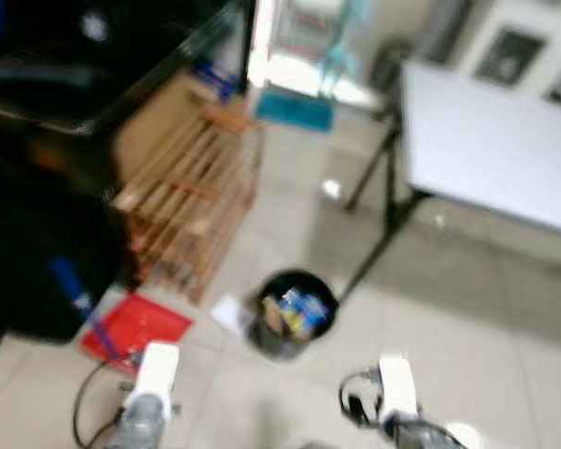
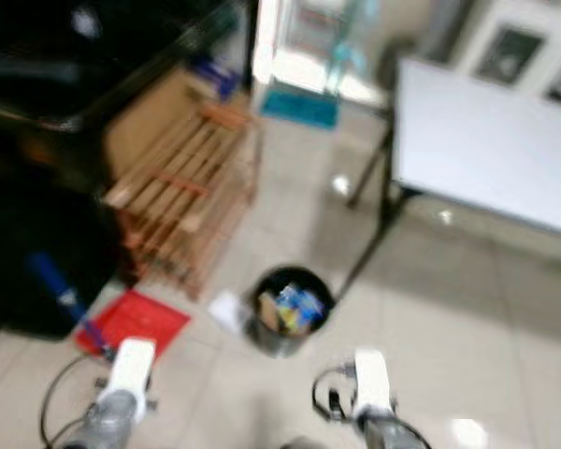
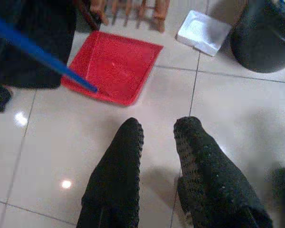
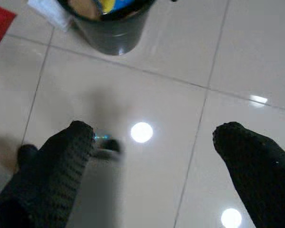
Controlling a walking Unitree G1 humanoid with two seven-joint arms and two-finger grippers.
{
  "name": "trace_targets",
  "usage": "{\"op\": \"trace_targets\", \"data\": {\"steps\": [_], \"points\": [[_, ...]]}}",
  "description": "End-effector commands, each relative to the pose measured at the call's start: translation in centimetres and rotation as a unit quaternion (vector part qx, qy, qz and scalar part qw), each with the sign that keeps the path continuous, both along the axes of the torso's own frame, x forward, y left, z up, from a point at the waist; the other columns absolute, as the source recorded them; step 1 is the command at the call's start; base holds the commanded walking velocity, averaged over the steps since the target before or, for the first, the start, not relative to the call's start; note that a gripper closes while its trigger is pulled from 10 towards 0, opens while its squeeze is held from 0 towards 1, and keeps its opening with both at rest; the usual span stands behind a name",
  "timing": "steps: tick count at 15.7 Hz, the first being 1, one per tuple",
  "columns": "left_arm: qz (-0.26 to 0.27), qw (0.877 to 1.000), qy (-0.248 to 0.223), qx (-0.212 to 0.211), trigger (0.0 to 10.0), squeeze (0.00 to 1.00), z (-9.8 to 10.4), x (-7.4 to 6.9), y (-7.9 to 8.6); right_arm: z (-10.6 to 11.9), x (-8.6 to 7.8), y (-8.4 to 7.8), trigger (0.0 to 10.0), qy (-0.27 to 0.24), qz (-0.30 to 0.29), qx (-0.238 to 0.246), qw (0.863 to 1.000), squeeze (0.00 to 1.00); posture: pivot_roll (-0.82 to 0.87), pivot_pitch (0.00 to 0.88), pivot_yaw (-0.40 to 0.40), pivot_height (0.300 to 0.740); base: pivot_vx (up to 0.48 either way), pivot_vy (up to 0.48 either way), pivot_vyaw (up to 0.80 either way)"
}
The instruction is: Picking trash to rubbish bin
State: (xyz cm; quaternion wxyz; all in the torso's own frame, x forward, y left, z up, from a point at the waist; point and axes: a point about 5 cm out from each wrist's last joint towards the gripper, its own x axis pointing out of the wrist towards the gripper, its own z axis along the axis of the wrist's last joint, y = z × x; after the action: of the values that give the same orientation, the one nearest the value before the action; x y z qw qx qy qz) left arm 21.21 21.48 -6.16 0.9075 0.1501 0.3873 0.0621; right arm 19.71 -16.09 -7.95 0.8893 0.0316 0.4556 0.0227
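Approach step, head views blurred. Rubbish bin (image 1: 293,313) at 12 o'clock on floor, white trash (image 3: 203,32) touching its 9 o'clock side. Left gripper (image 3: 157,130) fingers narrowly apart, right gripper (image 4: 154,137) spread wide, both empty. Next: reach left to white piece

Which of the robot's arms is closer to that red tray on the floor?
The left. Its tool hangs just short of the red tray; the right tool is farther off, near the black bin.

Glossy pale tiled floor (image 1: 467,355), wooden slatted rack (image 1: 192,192) left, white folding table (image 1: 491,140) right.
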Motion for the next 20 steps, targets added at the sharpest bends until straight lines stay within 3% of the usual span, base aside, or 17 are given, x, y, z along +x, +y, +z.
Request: {"op": "trace_targets", "data": {"steps": [1, 13, 20], "points": [[-0.006, 1.0, 0.008, -0.012, 10.0, 0.0, -0.44, -0.28, -1.33, 0.01, -0.14, -1.2, 10.0, 0.0, -0.01, -0.014, 1.0, 0.0, -0.03, 0.063, -0.135, 0.74, 0.0, -0.442, 0.0], [-0.015, 1.0, 0.012, -0.01, 10.0, 0.0, -0.56, -0.52, -1.31, 0.0, -0.18, -1.23, 10.0, -0.002, -0.004, -0.019, 1.0, 0.0, -0.02, 0.014, -0.134, 0.74, 0.0, -0.442, 0.0], [-0.011, 1.0, 0.007, -0.01, 10.0, 0.0, -0.33, -0.13, -1.19, 0.14, 0.11, -1.12, 10.0, -0.005, -0.008, -0.016, 1.0, 0.0, -0.02, 0.032, -0.132, 0.74, 0.0, -0.438, 0.0]]}}
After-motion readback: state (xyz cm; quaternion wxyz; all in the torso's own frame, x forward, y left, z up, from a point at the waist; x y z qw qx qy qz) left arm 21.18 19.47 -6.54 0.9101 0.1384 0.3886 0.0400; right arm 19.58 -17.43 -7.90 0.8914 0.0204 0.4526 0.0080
